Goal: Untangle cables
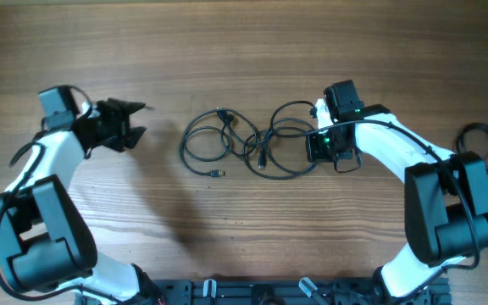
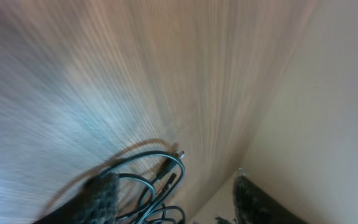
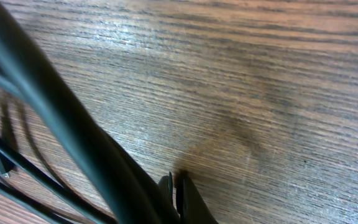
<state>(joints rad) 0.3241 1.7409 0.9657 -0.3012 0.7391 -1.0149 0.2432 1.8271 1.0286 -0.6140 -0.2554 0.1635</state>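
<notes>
Right claw (image 3: 178, 186) closed by cables (image 1: 259, 146), left claw (image 1: 140, 119) spread

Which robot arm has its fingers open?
The left arm's fingers, off to the side of the cables: they stand apart with nothing between them. The right arm's fingers, at the cables' right end, are pressed together.

Cables (image 1: 252, 144): black.
Table (image 1: 227, 51): brown, fine wood-grain streaks.
Left arm (image 1: 53, 161): white shell, black joints.
Right arm (image 1: 388, 148): white shell, black joints, green indicator lights.
Wall (image 2: 328, 93): plain beige.
</notes>
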